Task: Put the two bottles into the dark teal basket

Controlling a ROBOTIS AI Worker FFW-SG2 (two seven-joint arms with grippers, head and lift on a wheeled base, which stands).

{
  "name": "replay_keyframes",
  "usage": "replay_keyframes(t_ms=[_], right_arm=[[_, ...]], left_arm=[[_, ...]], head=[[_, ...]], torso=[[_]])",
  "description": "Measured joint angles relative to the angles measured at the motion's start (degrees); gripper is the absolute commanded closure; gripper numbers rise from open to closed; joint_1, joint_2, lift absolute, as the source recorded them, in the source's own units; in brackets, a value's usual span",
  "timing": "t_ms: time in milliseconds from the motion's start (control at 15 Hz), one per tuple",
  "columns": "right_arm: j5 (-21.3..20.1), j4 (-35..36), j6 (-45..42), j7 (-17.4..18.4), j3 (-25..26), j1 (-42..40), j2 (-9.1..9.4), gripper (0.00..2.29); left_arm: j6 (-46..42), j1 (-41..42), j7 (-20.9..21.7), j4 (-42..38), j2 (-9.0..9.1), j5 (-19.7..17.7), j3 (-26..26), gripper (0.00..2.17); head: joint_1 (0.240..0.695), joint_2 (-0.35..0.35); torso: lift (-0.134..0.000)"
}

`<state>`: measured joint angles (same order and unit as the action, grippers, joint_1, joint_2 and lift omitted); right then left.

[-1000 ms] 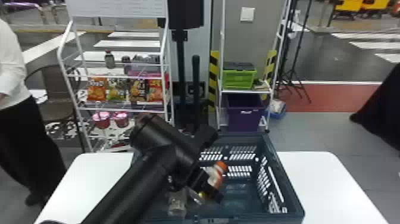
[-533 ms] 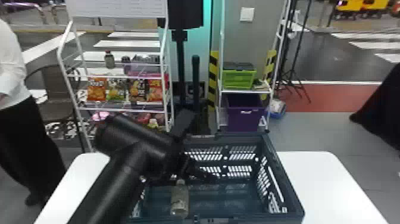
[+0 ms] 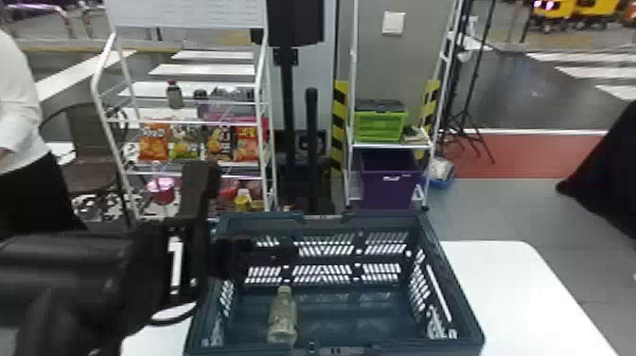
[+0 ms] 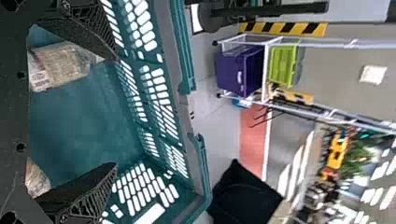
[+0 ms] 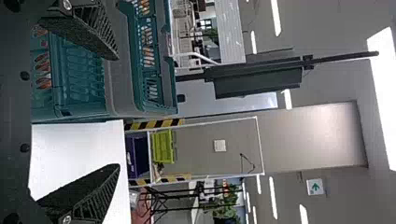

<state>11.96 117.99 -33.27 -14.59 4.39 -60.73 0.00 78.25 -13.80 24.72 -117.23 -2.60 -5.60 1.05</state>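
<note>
We are finding one bottle (image 3: 282, 317) lying on the floor of the dark teal basket (image 3: 454, 289), its cap pointing toward the far wall, and, in the left wrist view, part of what is looking like a second bottle (image 4: 37, 179) lying apart from it inside the same basket. Our left gripper (image 3: 274, 255) is hanging over the basket, fingers spread apart, and its arm is standing in the way of the left rim in the head view; in the left wrist view, its own body is cutting off part of each bottle. Our right gripper (image 5: 118, 112) is also spreading its fingers, with the basket and the table (image 3: 511, 293) showing beyond them. Farther out, we are counting two racks: the left one (image 3: 189, 122) is holding four snack bags (image 3: 154, 142) in a row and a small bottle (image 3: 174, 94) above; the right one (image 3: 390, 146) is carrying one green crate (image 3: 378, 125) over one purple bin (image 3: 388, 182). One chair (image 3: 92, 156) is standing beside the left rack.
</note>
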Motion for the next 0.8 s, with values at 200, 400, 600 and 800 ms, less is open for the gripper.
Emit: replay_keyframes(t_ms=[200, 400, 600, 800], right_arm=[[0.38, 1.05, 1.37, 0.00, 0.66, 0.13, 0.00, 0.06], [0.53, 1.58, 3.07, -0.03, 1.33, 0.81, 0.00, 0.06], [1.44, 2.17, 5.98, -0.75, 1.67, 1.98, -0.81, 0.06], [2.79, 2.70, 10.58, -3.26, 2.92, 3.77, -1.46, 0.06]], left_arm=[[1.97, 8.31, -2.51, -10.72, -0.02, -2.73, -5.04, 0.14], [2.88, 16.22, -4.07, -20.27, 0.16, -4.21, -8.30, 0.15], [2.93, 23.55, -5.05, -27.47, 0.80, -5.29, -10.93, 0.15], [2.88, 29.65, -5.30, -33.58, 2.04, -5.50, -13.07, 0.15]], head=[[0.499, 0.000], [0.499, 0.000], [0.499, 0.000], [0.499, 0.000]], torso=[[0.000], [0.000], [0.000], [0.000]])
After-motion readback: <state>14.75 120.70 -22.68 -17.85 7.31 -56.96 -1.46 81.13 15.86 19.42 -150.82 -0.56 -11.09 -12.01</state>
